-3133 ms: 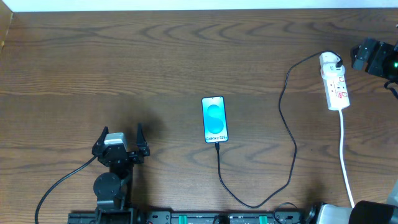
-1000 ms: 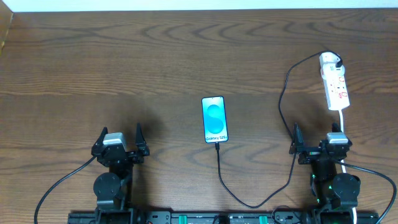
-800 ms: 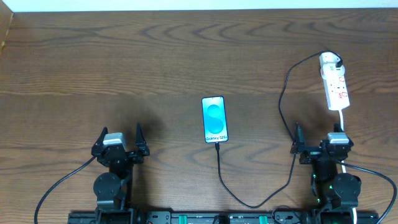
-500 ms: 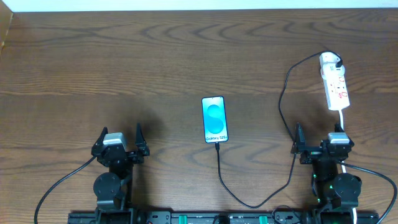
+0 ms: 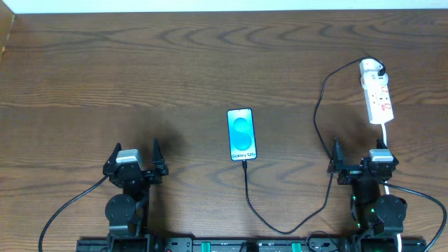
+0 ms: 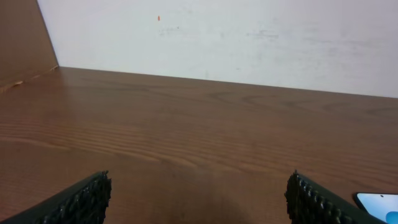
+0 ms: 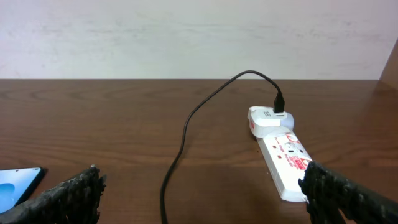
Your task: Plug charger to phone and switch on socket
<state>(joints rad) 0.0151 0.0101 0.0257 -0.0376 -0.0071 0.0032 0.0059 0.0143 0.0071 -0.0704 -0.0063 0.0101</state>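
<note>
The phone [image 5: 241, 134] lies flat mid-table, its screen lit blue. The charger [image 5: 321, 147], a thin black cable, runs from the phone's near end in a loop along the front and up to the socket [image 5: 376, 92], a white power strip at the far right. Its plug tip sits at the phone's bottom edge. The socket also shows in the right wrist view [image 7: 283, 152], with the cable [image 7: 186, 124] beside it. A phone corner shows in the left wrist view [image 6: 379, 204] and the right wrist view [image 7: 17, 184]. My left gripper [image 5: 135, 162] and right gripper [image 5: 358, 162] rest open and empty near the front edge.
A white cord [image 5: 387, 168] runs from the socket toward the front, passing beside my right gripper. A white wall [image 6: 249, 37] stands behind the table's far edge.
My right arm came back from beside the socket at the far right to its resting place near the front edge. Over the last second nothing moves.
</note>
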